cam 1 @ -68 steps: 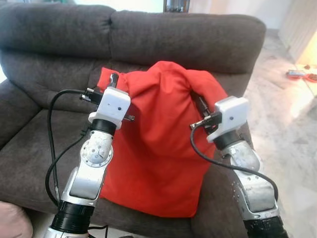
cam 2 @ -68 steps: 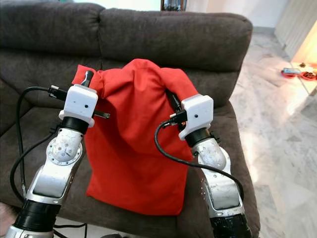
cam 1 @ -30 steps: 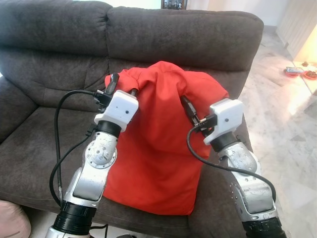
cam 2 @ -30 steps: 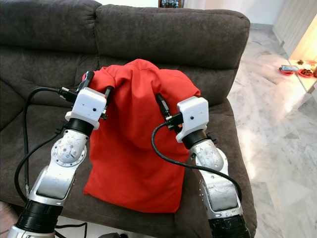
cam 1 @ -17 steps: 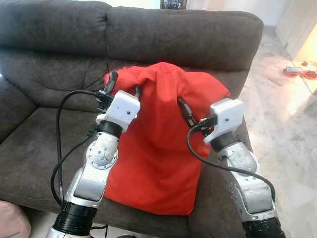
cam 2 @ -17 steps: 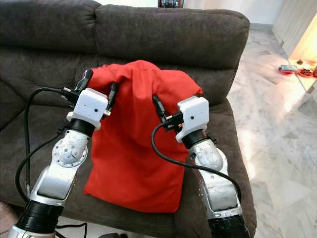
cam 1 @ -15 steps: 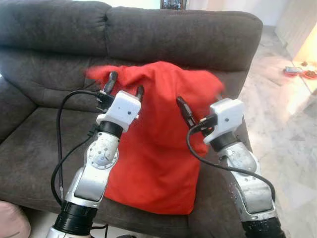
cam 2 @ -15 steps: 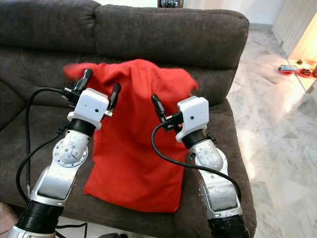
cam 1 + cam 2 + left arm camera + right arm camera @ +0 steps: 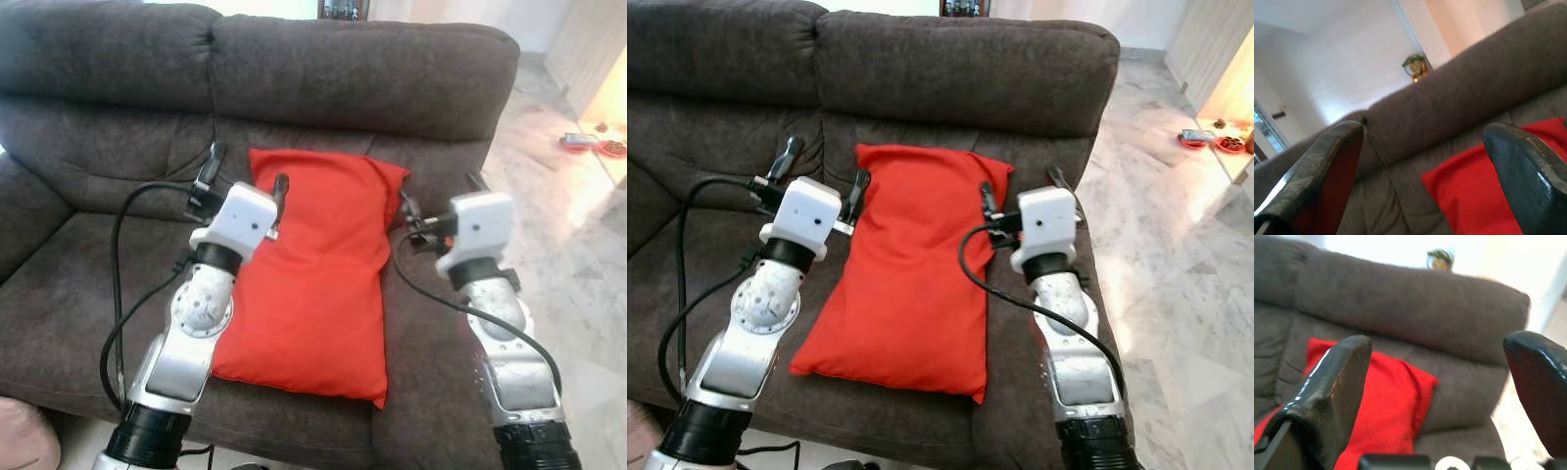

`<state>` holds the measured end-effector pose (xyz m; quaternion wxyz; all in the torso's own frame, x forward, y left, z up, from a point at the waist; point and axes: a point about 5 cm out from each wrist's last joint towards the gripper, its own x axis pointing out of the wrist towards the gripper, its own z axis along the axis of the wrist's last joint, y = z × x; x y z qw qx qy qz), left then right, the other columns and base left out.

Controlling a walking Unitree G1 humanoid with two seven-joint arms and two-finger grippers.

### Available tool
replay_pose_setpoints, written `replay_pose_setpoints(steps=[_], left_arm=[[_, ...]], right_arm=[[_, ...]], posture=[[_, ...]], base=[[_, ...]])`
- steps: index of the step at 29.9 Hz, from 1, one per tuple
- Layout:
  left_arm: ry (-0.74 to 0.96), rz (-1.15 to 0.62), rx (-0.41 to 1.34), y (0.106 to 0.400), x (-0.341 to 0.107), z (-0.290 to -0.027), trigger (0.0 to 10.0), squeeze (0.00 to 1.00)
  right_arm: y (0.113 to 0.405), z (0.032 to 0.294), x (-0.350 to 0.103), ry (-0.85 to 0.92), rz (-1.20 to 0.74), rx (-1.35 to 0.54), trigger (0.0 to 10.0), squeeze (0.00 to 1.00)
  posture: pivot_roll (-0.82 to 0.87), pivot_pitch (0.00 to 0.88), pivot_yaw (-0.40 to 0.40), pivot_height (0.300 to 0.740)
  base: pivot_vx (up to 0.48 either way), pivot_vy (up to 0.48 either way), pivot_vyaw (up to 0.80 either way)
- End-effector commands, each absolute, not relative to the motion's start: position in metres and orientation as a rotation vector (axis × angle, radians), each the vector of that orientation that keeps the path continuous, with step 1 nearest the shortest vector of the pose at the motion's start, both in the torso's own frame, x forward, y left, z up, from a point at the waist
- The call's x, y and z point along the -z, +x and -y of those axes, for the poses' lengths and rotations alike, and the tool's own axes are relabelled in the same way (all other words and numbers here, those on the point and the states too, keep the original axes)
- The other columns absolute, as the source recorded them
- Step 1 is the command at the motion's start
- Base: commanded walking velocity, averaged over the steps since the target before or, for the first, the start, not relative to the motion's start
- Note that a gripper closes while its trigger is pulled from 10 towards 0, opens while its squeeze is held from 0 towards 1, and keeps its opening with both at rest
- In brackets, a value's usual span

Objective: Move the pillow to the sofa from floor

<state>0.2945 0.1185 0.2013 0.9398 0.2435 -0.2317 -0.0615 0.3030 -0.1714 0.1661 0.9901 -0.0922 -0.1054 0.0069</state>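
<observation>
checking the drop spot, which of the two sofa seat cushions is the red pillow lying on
The right-hand seat cushion of the dark grey fabric sofa, under the rectangular red fabric pillow; the left-hand seat cushion lies bare beside it.

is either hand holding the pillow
No, the pillow lies flat on the sofa, with the left hand and right hand open beside it.
</observation>
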Motion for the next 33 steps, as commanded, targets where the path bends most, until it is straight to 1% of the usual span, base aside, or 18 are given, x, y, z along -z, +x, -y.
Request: replay_pose_setpoints(steps=[1, 4, 8, 13, 14, 15, 17, 24, 33], left_arm=[[0.486, 0.428, 0.103, 0.294, -0.189, -0.127, 10.0, 0.00], [0.466, 0.378, 0.074, 0.293, -0.177, -0.136, 10.0, 0.00], [0.435, 0.277, 0.008, 0.288, -0.155, -0.162, 10.0, 0.00], [0.453, 0.262, -0.006, 0.284, -0.152, -0.172, 10.0, 0.00], [0.459, 0.243, -0.011, 0.281, -0.145, -0.177, 10.0, 0.00], [0.459, 0.243, -0.011, 0.281, -0.145, -0.177, 10.0, 0.00], [0.435, 0.182, -0.020, 0.278, -0.129, -0.185, 10.0, 0.00], [0.406, 0.181, 0.007, 0.278, -0.124, -0.180, 10.0, 0.00], [0.390, 0.196, 0.032, 0.280, -0.123, -0.174, 10.0, 0.00]], right_arm=[[0.300, 0.179, -0.159, -0.147, 0.205, 0.027, 10.0, 0.00], [0.295, 0.188, -0.150, -0.093, 0.194, 0.061, 10.0, 0.00], [0.283, 0.219, -0.129, -0.026, 0.146, 0.172, 10.0, 0.00], [0.279, 0.229, -0.116, -0.042, 0.100, 0.195, 10.0, 0.00], [0.277, 0.234, -0.106, -0.038, 0.068, 0.209, 10.0, 0.00], [0.277, 0.234, -0.106, -0.038, 0.068, 0.209, 10.0, 0.00], [0.273, 0.241, -0.090, -0.057, 0.009, 0.234, 10.0, 0.00], [0.270, 0.244, -0.088, -0.049, 0.024, 0.231, 10.0, 0.00], [0.275, 0.234, -0.091, -0.033, 0.061, 0.197, 10.0, 0.00]], posture=[[0.14, 0.068, -0.017, 0.740], [0.14, 0.068, -0.017, 0.740], [0.13, 0.069, -0.012, 0.740], [0.13, 0.064, -0.010, 0.740], [0.14, 0.061, -0.010, 0.740], [0.14, 0.061, -0.010, 0.740], [0.14, 0.056, -0.011, 0.740], [0.12, 0.039, -0.005, 0.740], [0.12, 0.019, -0.001, 0.740]], base=[[0.000, 0.000, 0.00], [0.000, 0.000, 0.00], [0.000, 0.000, 0.00], [0.000, 0.000, 0.00], [0.000, 0.000, 0.00], [0.000, 0.000, 0.00], [0.000, 0.000, 0.00], [0.000, 0.000, 0.00], [0.000, 0.000, 0.00]])
